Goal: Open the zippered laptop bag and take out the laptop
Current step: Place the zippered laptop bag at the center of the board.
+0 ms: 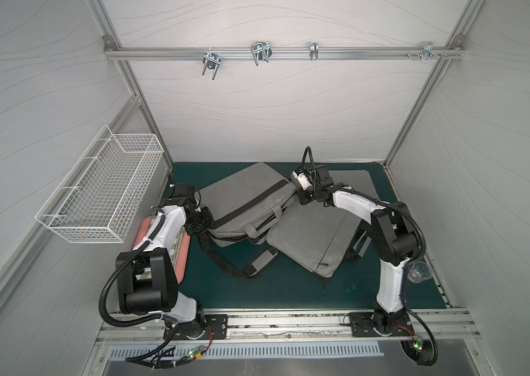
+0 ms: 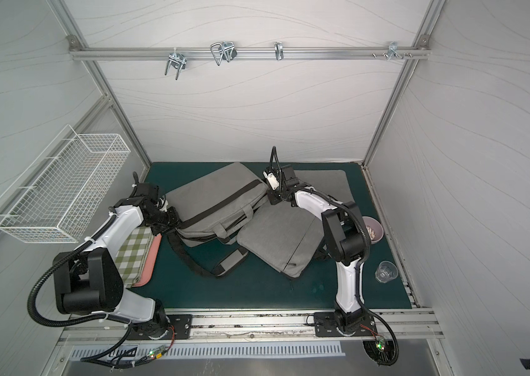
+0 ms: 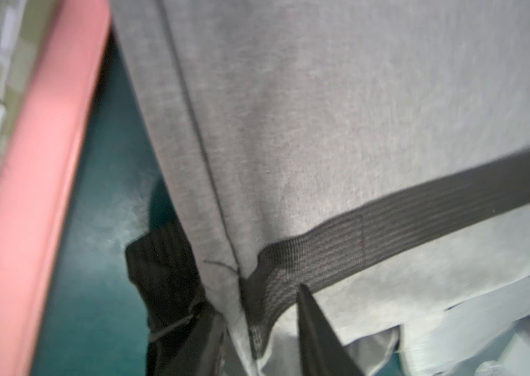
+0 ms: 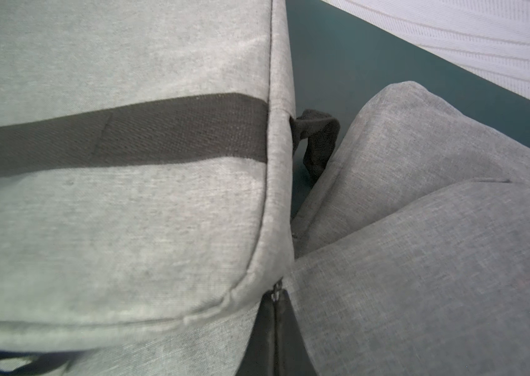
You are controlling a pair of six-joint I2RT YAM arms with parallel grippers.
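My right jaws are clenched, dark fingertips point(image 4: 265, 328) pinching the small metal zipper pull point(image 4: 277, 289) at a rounded corner of the bag. My left jaws sit astride the bag's other end, one dark finger point(image 3: 317, 335) over the fabric. I cannot tell whether they are gripping or released.

On the dark green desk point(image 1: 289, 293), my left arm point(image 1: 166, 228) is folded high at the elbow, forearm reaching forward, wrist turned inward to the bag. My right arm point(image 1: 354, 201) arches from its base, forearm slanting back and inward, wrist tipped down.

The grey fabric laptop bag with a black band point(image 1: 244, 195) lies flat and skewed between the two wrists, mid-desk toward the rear. Its handle side touches a second grey fabric bag point(image 1: 315, 241).

A pink tray point(image 1: 185, 257) lies under my left arm. A clear plastic cup point(image 2: 386, 271) stands beside my right.
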